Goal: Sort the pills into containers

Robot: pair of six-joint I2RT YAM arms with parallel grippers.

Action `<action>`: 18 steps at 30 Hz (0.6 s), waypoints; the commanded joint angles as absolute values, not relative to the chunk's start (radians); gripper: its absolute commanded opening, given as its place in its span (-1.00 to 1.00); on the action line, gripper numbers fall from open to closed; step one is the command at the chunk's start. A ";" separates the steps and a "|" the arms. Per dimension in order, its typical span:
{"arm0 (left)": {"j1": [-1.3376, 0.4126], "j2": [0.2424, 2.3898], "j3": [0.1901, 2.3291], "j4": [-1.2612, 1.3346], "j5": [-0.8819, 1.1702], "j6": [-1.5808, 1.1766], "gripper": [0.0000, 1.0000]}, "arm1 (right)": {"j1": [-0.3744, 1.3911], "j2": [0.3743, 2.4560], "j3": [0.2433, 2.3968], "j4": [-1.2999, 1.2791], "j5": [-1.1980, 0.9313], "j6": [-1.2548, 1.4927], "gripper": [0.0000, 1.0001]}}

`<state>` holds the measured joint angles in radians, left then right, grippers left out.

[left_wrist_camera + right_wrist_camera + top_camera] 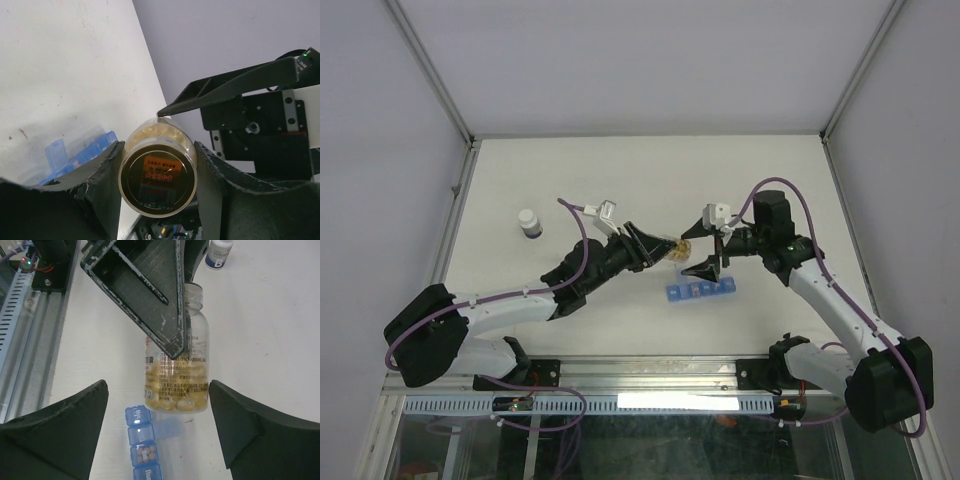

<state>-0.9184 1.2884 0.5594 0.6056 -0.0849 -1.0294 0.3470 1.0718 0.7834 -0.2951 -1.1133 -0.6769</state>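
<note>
Organiser strip [141, 442]: blue, translucent, flat on the table [570, 180], near the front edge and between the two arms. In the right wrist view one lid [165, 428] stood swung open to the side. The compartment next to it showed a few small round pills [142, 454]. The contents of the other compartments could not be read.

Pill bottle [177, 365]: held high above the table, beside the strip, its base toward the open lid. The neck looked uncapped, though partly hidden. A thick layer of yellow pills lay inside at the base end.

Left end effector [158, 145]: clamped on the bottle's sides, with the neck end facing its wrist camera.

Right end effector [157, 390]: spread wide, gripping nothing, fingers either side of the bottle without touching it.

Small white bottle [530, 222]: upright, well apart on the far left of the table.

Progress, as judged: early. At most one compartment was loaded and the bulk of the stock was in the bottle. Left to do: dose the other compartments and close the lids.
</note>
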 commanded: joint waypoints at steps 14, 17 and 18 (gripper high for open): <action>-0.968 1.315 0.641 0.674 -0.149 -1.101 -1.00 | 0.463 1.057 0.719 -0.014 -0.957 -0.590 0.34; -0.968 1.322 0.645 0.691 -0.129 -1.101 -1.00 | 0.466 1.060 0.714 -0.004 -0.955 -0.581 0.21; -0.968 1.325 0.648 0.695 -0.122 -1.102 -1.00 | 0.466 1.061 0.712 -0.003 -0.953 -0.580 0.17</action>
